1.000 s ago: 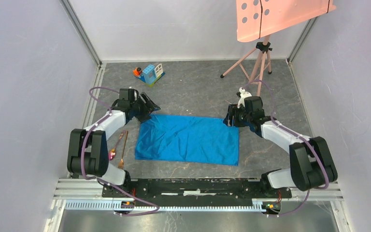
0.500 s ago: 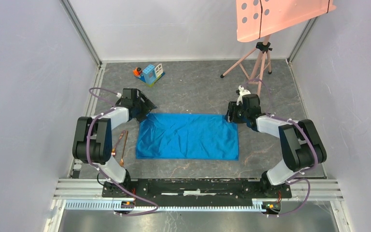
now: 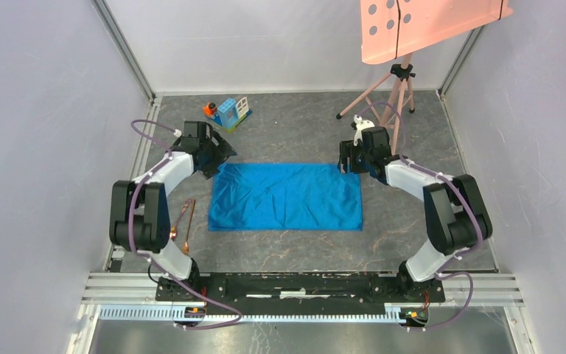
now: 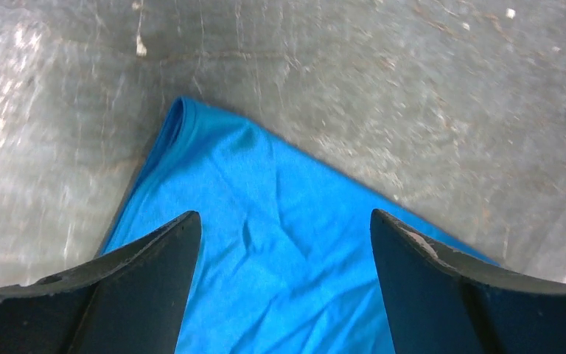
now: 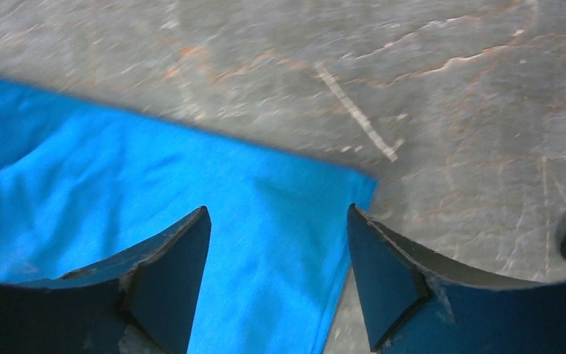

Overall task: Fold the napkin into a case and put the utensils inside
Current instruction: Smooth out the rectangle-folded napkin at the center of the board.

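Observation:
The bright blue napkin (image 3: 286, 198) lies flat and wrinkled mid-table as a wide rectangle. My left gripper (image 3: 219, 157) hovers open over its far left corner; in the left wrist view the napkin (image 4: 214, 169) shows between and beyond the spread black fingers (image 4: 147, 280), the left gripper (image 4: 283, 214) holding nothing. My right gripper (image 3: 347, 159) stands open at the far right corner; the napkin (image 5: 118, 192) corner lies under the right gripper (image 5: 278, 208), ungripped. The golden-copper utensils (image 3: 186, 221) lie left of the napkin, partly behind my left arm.
A small blue-and-white toy block house (image 3: 232, 112) sits at the far left. A pink tripod (image 3: 387, 99) carrying a pink perforated board (image 3: 427, 26) stands far right. White walls close in both sides; a metal rail (image 3: 302, 284) runs along the near edge.
Both arms have reached farther from the bases, and their jaws stand wider. The napkin now lies farther from the bases.

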